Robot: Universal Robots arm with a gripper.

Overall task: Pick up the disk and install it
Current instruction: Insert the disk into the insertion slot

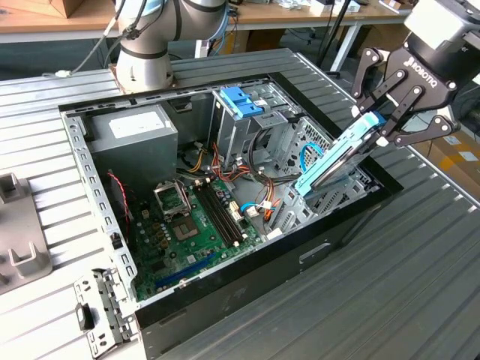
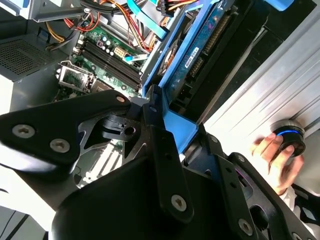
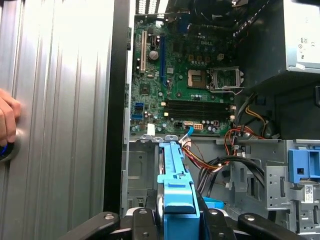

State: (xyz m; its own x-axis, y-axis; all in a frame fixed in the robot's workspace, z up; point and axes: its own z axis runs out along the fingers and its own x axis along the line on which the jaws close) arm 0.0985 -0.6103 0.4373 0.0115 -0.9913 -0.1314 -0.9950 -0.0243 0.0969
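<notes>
The tool (image 1: 381, 124) is clamped on the blue end of the disk (image 1: 337, 159), its fingers (image 1: 392, 97) pressing on both sides of the tab. The disk hangs tilted below the tool, its lower end reaching down into the open computer case (image 1: 225, 292) on the bench (image 1: 390, 300). Beyond the disk, further from the tool, lies the green circuit board (image 1: 191, 232). A blue bracket (image 1: 241, 101) tops the metal cage across the case. In the second wrist view a hand (image 2: 274, 156) rests on a round knob (image 2: 289, 137) beside the tool.

Light-blue disk (image 1: 337, 157), green motherboard (image 1: 199, 225)
</notes>
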